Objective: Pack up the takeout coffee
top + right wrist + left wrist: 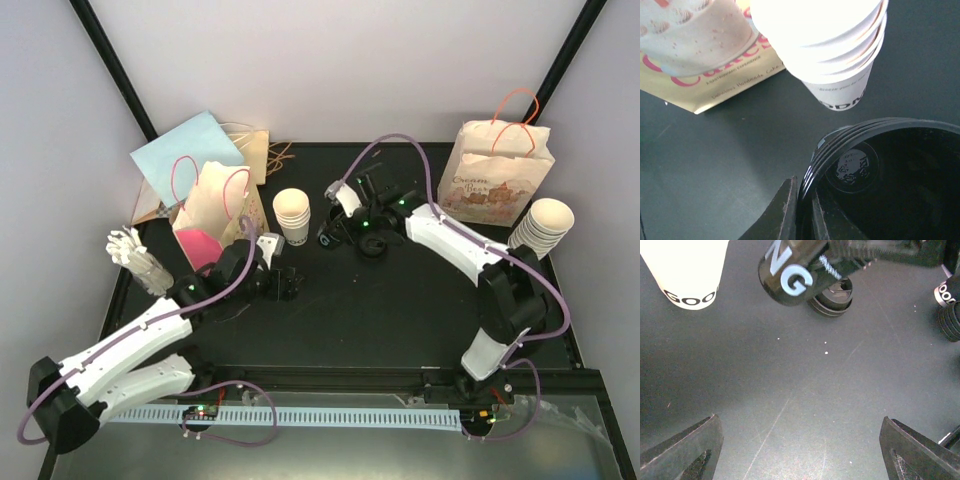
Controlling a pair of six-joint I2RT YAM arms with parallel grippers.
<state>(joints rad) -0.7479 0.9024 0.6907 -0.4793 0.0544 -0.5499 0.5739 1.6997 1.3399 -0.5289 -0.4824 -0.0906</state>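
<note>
Black table [400, 320], pale walls [330, 60] — black posts [120, 75]

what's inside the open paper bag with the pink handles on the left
Looking down into the paper bag, only something bright pink shows near its bottom. What it is cannot be told, and the left arm covers the bag's near corner.

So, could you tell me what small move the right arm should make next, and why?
Probably raise the right gripper slightly: it looks shut on the rim of a black lid, and the stack of cups beside it has no lid.
</note>
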